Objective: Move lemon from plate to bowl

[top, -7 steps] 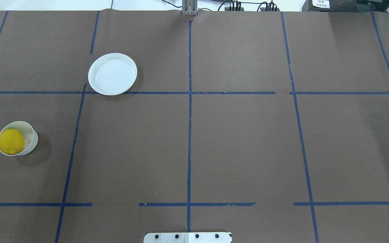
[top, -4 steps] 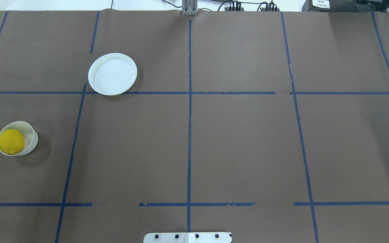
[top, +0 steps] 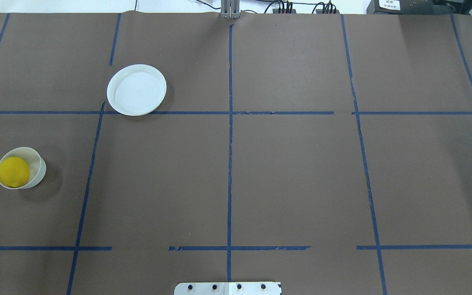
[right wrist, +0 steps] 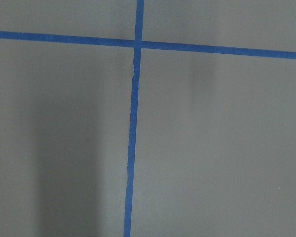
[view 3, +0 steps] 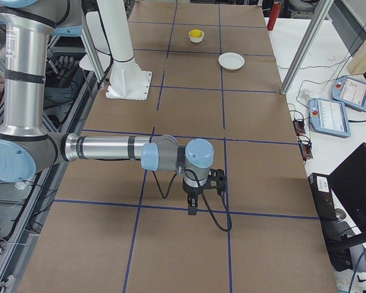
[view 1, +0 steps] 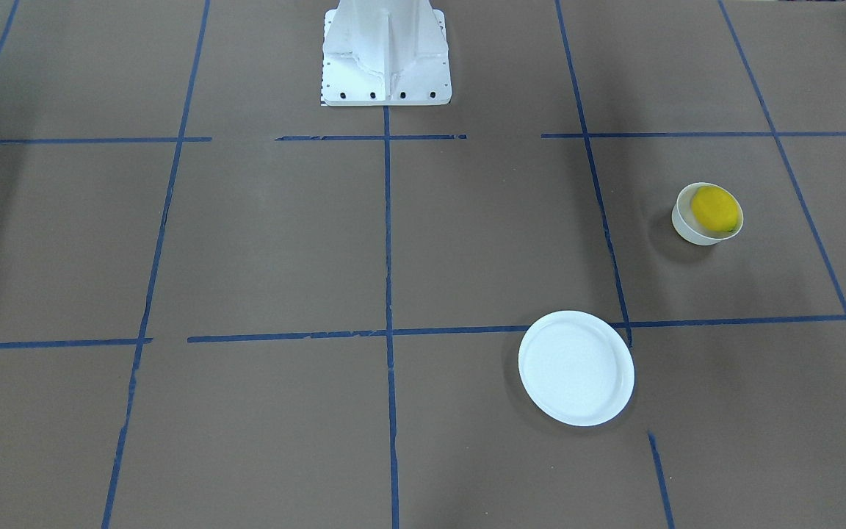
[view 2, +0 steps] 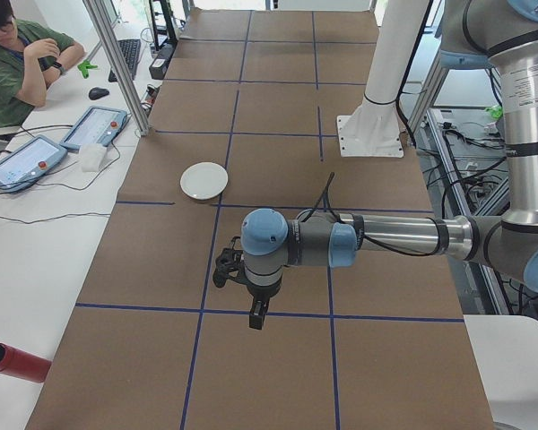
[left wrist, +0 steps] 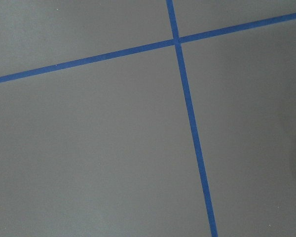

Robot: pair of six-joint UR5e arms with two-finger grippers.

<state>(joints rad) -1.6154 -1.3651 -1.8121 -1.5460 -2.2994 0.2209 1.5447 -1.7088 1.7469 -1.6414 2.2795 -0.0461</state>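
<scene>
We find the lemon [top: 14, 171] in the bowl [top: 40, 163] on the robot's left, likely nearer the left gripper [view 2: 255, 320] than the right gripper [view 3: 193, 210], and we cannot tell whether either is open or closed.

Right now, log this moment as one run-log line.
lemon: in bowl | plate: empty | task: looks done

Silver tube arms [view 2: 403, 235], pale blue joint caps [view 2: 264, 231], black cables [view 2: 328, 190], dark left claw [view 2: 255, 319]
</scene>
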